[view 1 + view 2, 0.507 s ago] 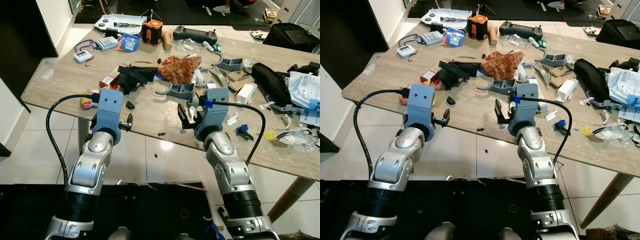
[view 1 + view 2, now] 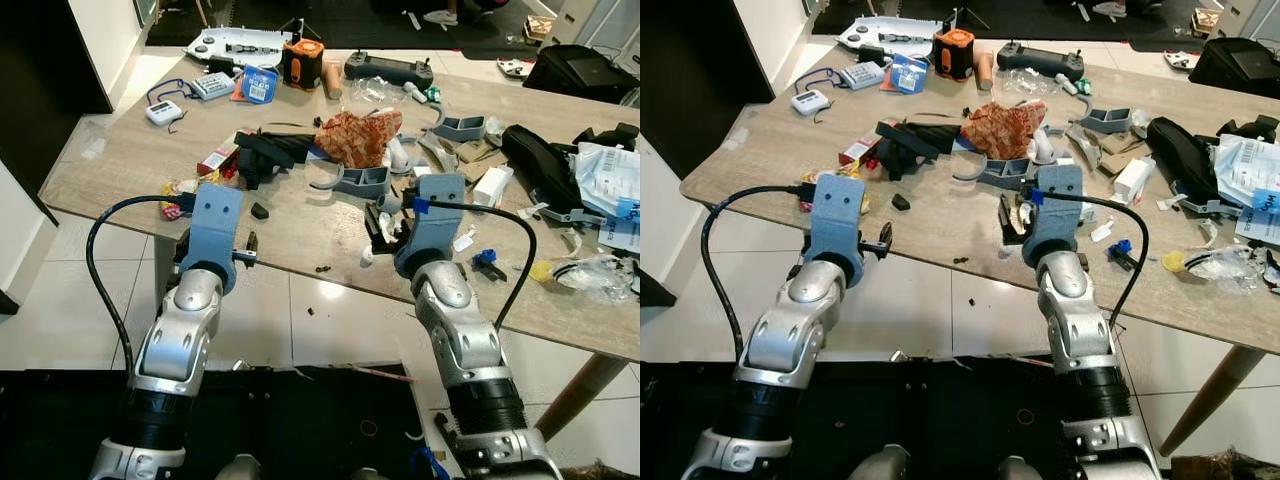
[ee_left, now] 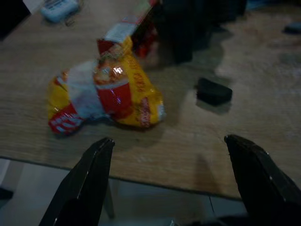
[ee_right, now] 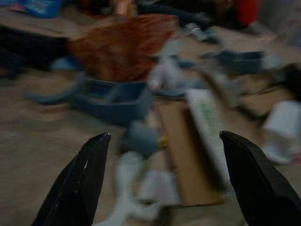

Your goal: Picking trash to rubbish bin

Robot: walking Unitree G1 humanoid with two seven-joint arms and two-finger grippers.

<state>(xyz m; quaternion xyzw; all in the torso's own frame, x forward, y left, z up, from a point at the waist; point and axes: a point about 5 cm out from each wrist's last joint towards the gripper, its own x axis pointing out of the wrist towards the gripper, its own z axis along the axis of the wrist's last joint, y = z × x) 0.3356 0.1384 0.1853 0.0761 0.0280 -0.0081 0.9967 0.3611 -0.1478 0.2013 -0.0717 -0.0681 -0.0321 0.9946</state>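
Note:
A crumpled yellow and red snack wrapper (image 3: pixel 106 92) lies near the table's front left edge, partly hidden behind my left wrist (image 2: pixel 178 188). My left gripper (image 3: pixel 169 141) hovers open at that edge, just short of the wrapper, nothing between its fingers. A small black block (image 3: pixel 214 91) lies to the wrapper's right. My right gripper (image 2: pixel 378 225) is open over the table's front middle. Ahead of it sit white scraps (image 4: pixel 141 188), a blue-grey plastic part (image 4: pixel 115 96) and a crumpled orange-brown paper (image 2: pixel 358 138).
The wooden table (image 2: pixel 120 160) is cluttered: an orange device (image 2: pixel 303 62), a black controller (image 2: pixel 390 68), a black bag (image 2: pixel 540 165), white plastic bags (image 2: pixel 610 180) at the right. White tiled floor (image 2: pixel 320 300) lies below the front edge.
My right gripper has moved a little to the right and turned, closer to the blue-grey part. The left arm has shifted only slightly.

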